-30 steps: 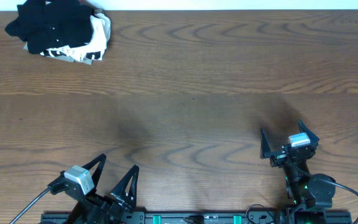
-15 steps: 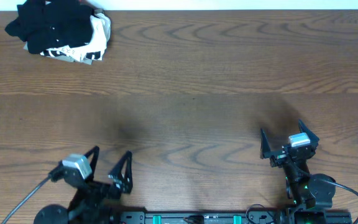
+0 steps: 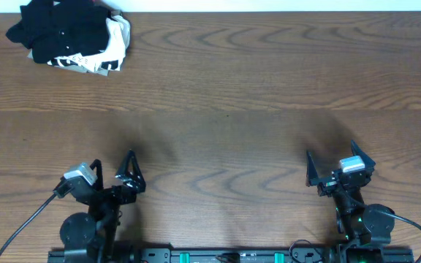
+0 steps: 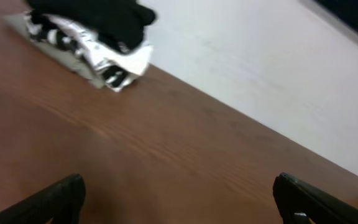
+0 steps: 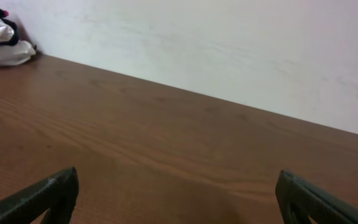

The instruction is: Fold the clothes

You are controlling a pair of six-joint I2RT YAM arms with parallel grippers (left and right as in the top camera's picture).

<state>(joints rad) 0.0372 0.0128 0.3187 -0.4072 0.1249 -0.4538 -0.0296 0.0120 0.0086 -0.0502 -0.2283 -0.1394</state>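
Wooden table (image 3: 254, 88), black shirt (image 3: 57, 29) atop white lettered bundle (image 3: 112, 44) at far-left corner.

A robotics lab workbench: two robot arms, the left arm (image 3: 93, 208) and right arm (image 3: 353, 201), are mounted on a black rail (image 3: 225, 256) with green indicator lights at the edge of a wood-grain table (image 3: 225, 80), which is set against a plain white wall (image 5: 229, 50); cable (image 3: 24, 230) trailing.
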